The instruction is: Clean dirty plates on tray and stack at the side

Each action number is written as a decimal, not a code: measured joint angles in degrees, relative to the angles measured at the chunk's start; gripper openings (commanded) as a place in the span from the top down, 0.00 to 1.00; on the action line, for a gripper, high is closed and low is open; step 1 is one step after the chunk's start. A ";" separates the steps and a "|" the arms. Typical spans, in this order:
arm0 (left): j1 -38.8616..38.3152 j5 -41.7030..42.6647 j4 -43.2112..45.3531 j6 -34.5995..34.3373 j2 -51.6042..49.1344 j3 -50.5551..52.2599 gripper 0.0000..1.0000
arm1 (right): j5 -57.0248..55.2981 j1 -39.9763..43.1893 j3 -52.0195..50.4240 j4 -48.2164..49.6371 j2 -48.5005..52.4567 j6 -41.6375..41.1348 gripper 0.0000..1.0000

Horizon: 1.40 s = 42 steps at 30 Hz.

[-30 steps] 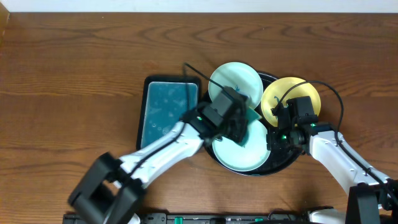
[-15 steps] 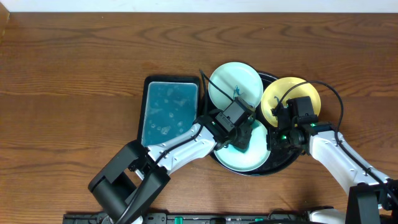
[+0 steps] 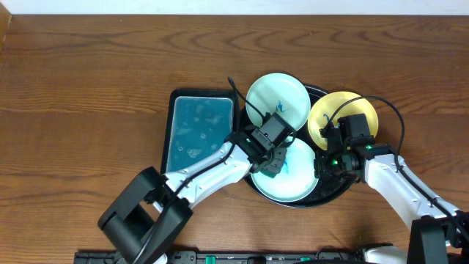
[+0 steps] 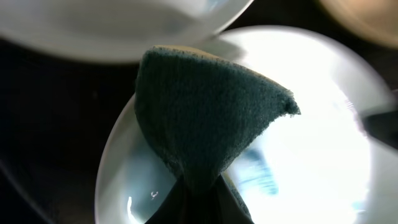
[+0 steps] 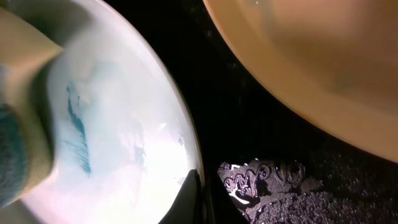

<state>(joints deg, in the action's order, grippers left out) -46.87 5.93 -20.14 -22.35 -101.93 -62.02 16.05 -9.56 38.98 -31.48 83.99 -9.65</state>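
The black tray (image 3: 331,192) holds three plates. A mint-white plate (image 3: 277,100) with a small teal mark lies at the back, a yellow plate (image 3: 341,116) at the right, and a mint-white plate (image 3: 293,183) at the front. My left gripper (image 3: 270,159) is shut on a dark teal sponge (image 4: 205,106) pressed on the front plate (image 4: 311,137). My right gripper (image 5: 198,198) is shut on that plate's right rim (image 5: 124,162). Teal scribbles (image 5: 78,130) show on it beside the sponge (image 5: 18,130). The yellow plate (image 5: 323,62) lies just beyond.
A rectangular teal sponge tray (image 3: 199,132) lies left of the black tray, touching it. Brown wood tabletop (image 3: 88,88) spreads to the left, back and right. The tray floor (image 5: 273,180) is wet and speckled next to my right fingers.
My left gripper has dragged the sponge forward and then leftward across the front plate, uncovering teal scribbles at its middle. My right gripper has stayed on the rim.
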 measured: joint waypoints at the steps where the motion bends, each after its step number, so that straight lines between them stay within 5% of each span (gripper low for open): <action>1: 0.00 0.39 0.98 0.13 0.63 -0.02 0.93 | -0.02 0.00 0.00 -0.02 0.00 0.00 0.99; 16: -0.68 2.71 12.96 -0.57 -1.55 -0.50 0.93 | -0.02 0.00 0.02 -0.04 0.00 0.00 0.99; 31: -0.92 2.71 -5.62 -1.38 -2.73 -2.60 0.93 | -0.02 0.00 0.02 -0.20 0.00 0.00 0.99; 42: -0.92 2.73 3.39 -0.11 4.57 -1.90 0.92 | -0.22 0.00 0.02 -0.57 0.00 0.00 0.99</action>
<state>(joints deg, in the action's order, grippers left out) -47.79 8.67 -16.75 -22.46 -97.36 -63.92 15.84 -9.56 39.00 -32.05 83.99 -9.65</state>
